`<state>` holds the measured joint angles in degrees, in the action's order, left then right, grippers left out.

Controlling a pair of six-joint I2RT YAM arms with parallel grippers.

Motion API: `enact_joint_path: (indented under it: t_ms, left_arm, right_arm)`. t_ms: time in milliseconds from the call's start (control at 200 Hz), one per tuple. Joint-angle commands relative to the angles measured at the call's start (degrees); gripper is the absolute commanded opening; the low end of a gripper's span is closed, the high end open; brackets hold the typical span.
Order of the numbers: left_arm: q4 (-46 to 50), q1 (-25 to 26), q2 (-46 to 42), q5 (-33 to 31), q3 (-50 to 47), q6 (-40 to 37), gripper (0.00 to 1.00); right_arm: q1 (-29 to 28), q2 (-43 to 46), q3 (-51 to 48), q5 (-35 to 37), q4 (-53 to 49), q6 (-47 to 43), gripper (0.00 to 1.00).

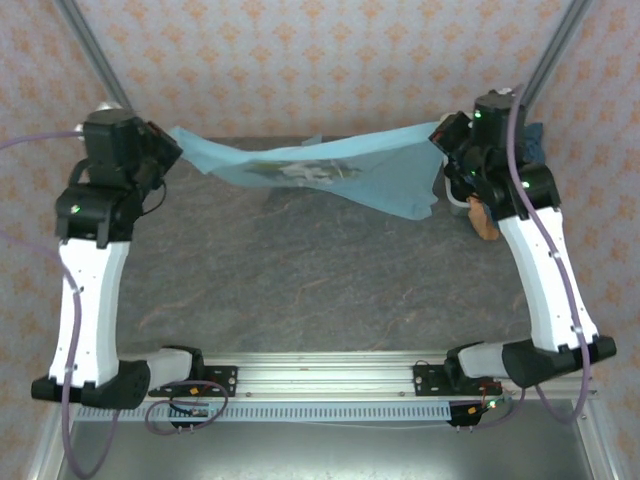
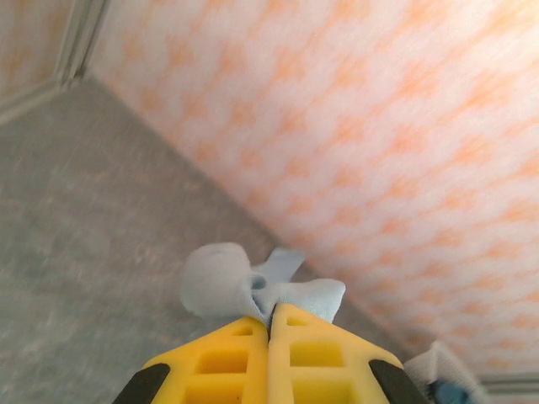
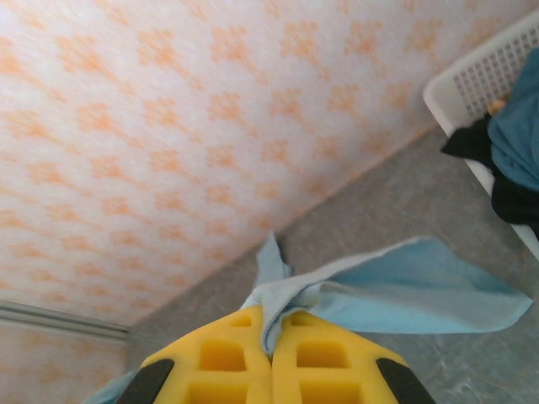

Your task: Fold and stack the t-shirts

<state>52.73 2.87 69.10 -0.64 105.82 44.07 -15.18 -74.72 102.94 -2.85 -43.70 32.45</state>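
Note:
A light sky-blue t-shirt (image 1: 310,165) hangs stretched between both arms above the far part of the table, its print facing the camera. My left gripper (image 1: 172,140) is shut on its left corner; bunched cloth (image 2: 244,286) sticks out past the yellow fingers (image 2: 236,353). At the other end my right gripper (image 1: 442,140) is shut on the right corner, and a fold of the shirt (image 3: 396,290) spreads to the right of its yellow fingers (image 3: 312,358). An orange-tan t-shirt (image 1: 484,220) peeks out behind the right arm. A darker slate-blue t-shirt (image 3: 515,139) lies in the basket.
A white lattice basket (image 3: 484,76) stands at the far right against the patterned wall, with dark cloth in it. The grey table (image 1: 320,290) lies bare in front of the hanging shirt. Metal frame posts (image 1: 85,45) rise at both back corners.

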Motion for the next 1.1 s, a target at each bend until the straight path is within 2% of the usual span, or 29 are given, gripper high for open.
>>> enact_joint_path:
  t_ms: [0,80,265,480,610,741,806,901,1016,1096]
  left_arm:
    - [0.5,-0.4,-2.0,-6.7,7.5,-1.0,0.00]
    - [1.7,-0.4,1.4,-6.5,14.9,-1.5,0.00]
    - [7.3,-1.4,16.9,-1.5,32.9,0.1,0.00]
    - [-0.1,-6.8,30.1,8.8,36.2,1.8,0.00]
    - [-3.9,-9.6,38.6,14.1,43.2,0.5,0.00]
    - [-7.1,-12.5,46.6,19.5,54.8,2.1,0.00]
    - [-10.0,-13.9,47.7,21.3,58.2,3.5,0.00]
    - [-15.5,-15.7,45.2,22.5,58.4,4.9,0.00]
    - [-20.1,-16.4,40.8,21.9,58.2,4.7,0.00]
    - [-19.6,-16.3,35.2,21.9,57.1,4.4,0.00]
  right_arm:
    - [0.3,3.8,3.5,-0.1,1.4,-0.2,0.00]
    - [0.2,3.3,5.7,-1.5,1.3,1.0,0.00]
    - [0.2,-2.8,8.9,-5.1,5.2,3.9,0.00]
    - [0.3,-17.1,15.2,-10.1,10.6,5.2,0.00]
    - [0.6,-27.7,24.1,-11.9,11.5,4.3,0.00]
    - [1.5,-37.4,37.4,-13.5,10.0,4.4,0.00]
    - [2.2,-41.4,45.3,-14.1,9.1,5.1,0.00]
    - [3.9,-45.3,55.3,-15.0,9.2,7.3,0.00]
    - [6.6,-44.4,56.1,-15.7,12.3,10.7,0.00]
    - [7.9,-43.3,56.0,-16.4,11.1,11.5,0.00]
